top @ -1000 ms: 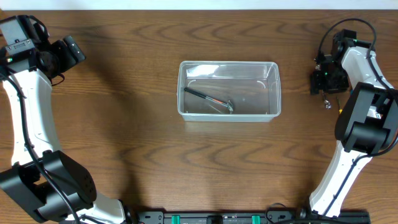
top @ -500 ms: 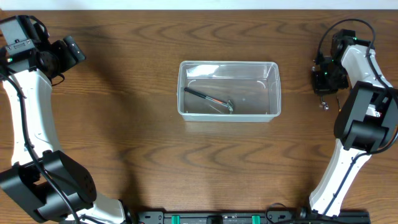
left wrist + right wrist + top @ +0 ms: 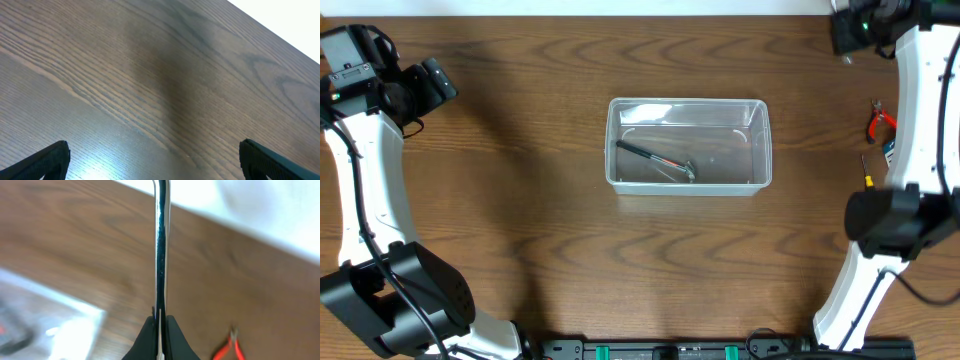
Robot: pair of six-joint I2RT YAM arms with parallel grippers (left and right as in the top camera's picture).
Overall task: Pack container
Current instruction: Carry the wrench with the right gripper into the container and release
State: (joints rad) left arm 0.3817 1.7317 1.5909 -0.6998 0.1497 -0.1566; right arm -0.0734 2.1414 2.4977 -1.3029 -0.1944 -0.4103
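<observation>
Right fingers (image 3: 172, 340) clamp a thin shiny metal tool (image 3: 161, 245); left fingers (image 3: 47, 161) stand apart over the brown wooden bench (image 3: 150, 75).

right wrist view blurred; metal tool (image 3: 161, 255) cropped at top; pliers (image 3: 232, 335) cropped below

Mid-frame on the dark wood-grain tabletop (image 3: 520, 200): clear colourless plastic rectangular tub (image 3: 688, 187) w/ rounded corners. Inside, in its L half, a dark-handled hand tool w/ shiny metal head (image 3: 655, 160) lies diagonal, head nearer tub centre. L gripper (image 3: 442, 80) is far upper L, well apart from tub. R gripper (image 3: 848, 35) is at top R edge, partly cropped. Red-handled pliers (image 3: 882, 122) lie just beside the white R arm (image 3: 920, 100), w/ a small thin yellow-tipped tool (image 3: 866, 172) near, below them.
</observation>
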